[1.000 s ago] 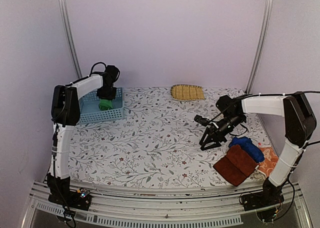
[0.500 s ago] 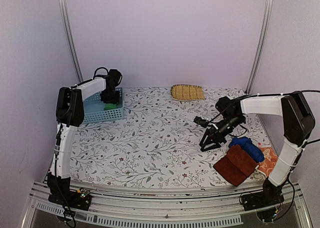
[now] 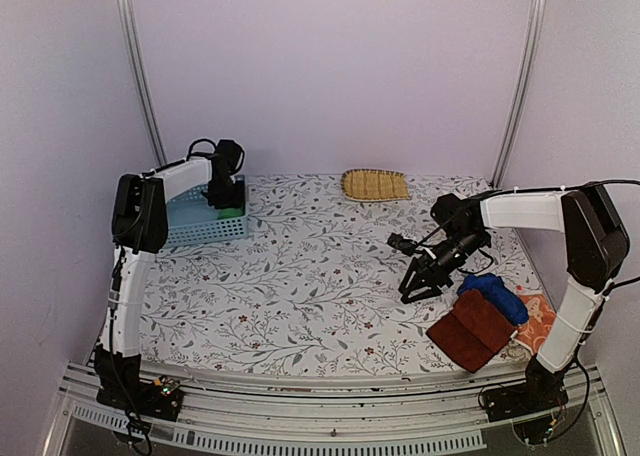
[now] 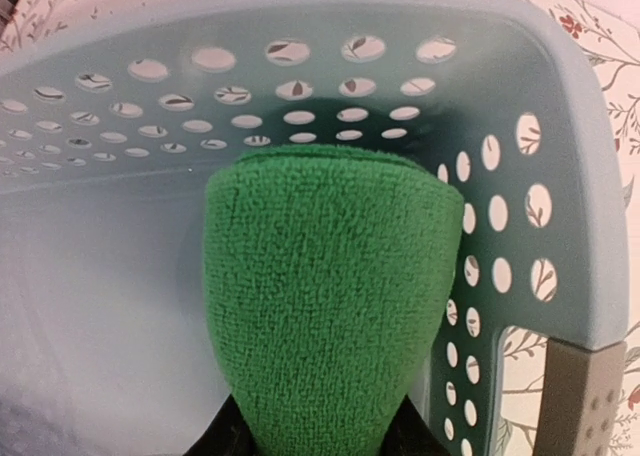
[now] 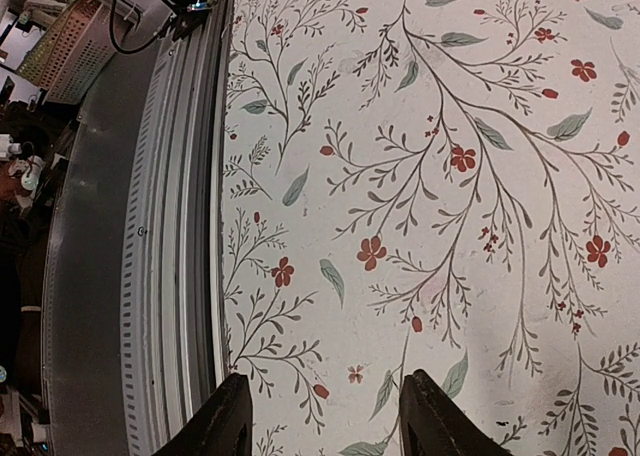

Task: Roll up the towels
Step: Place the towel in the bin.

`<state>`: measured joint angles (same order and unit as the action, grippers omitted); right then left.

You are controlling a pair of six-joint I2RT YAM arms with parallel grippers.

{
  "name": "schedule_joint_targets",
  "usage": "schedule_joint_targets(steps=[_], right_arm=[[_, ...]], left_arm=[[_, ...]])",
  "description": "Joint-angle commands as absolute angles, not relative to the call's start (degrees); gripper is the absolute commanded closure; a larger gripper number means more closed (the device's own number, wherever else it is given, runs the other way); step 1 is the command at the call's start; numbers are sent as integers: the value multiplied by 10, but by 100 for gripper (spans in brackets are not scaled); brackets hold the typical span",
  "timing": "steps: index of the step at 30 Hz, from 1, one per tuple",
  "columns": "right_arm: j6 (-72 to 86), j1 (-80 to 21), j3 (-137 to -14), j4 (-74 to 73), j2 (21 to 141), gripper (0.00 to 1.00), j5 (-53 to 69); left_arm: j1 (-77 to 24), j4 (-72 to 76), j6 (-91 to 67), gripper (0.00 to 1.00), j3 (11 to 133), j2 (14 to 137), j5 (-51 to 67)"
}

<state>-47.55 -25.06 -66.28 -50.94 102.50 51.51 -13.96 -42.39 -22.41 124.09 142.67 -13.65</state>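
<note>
A rolled bright green towel (image 4: 325, 306) is down inside the pale blue basket (image 4: 560, 176), near its right wall. My left gripper (image 3: 224, 190) is shut on its near end, and only the dark finger bases (image 4: 232, 438) show beside the cloth. The top view shows a sliver of that green towel (image 3: 232, 213) below the gripper. My right gripper (image 3: 420, 281) hangs open over the bare tablecloth, nothing between its fingers (image 5: 235, 416). To its right, a dark reddish-brown towel (image 3: 475, 328), a royal blue towel (image 3: 495, 296) and an orange towel (image 3: 538, 321) lie together.
The basket (image 3: 195, 221) stands at the table's back left. A yellow straw tray (image 3: 375, 185) lies at the back centre. A metal rail (image 3: 320, 431) runs along the near edge, and two frame posts (image 3: 140, 76) rise at the back corners.
My left gripper has carried the green towel a little right and lower inside the basket. The right arm has barely shifted.
</note>
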Motion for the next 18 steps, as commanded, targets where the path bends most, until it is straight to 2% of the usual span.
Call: schedule_joint_targets(steps=[1,9,12,18], right_arm=[[-482,-247,-661,-509,1034,47,516],[-482,-247,-661,-511,1035,47,517],[-482,-247,-660,-511,1035,47,516],[-482,-247,-662,-512,1036,47,516]], left_arm=[[-134,-400,-245,100,1216,1424,-75],[-122,-374,-269,100,1194,1422,6],[-119,-371,-272,87,1187,1419,14],[-117,-367,-274,72,1172,1400,22]])
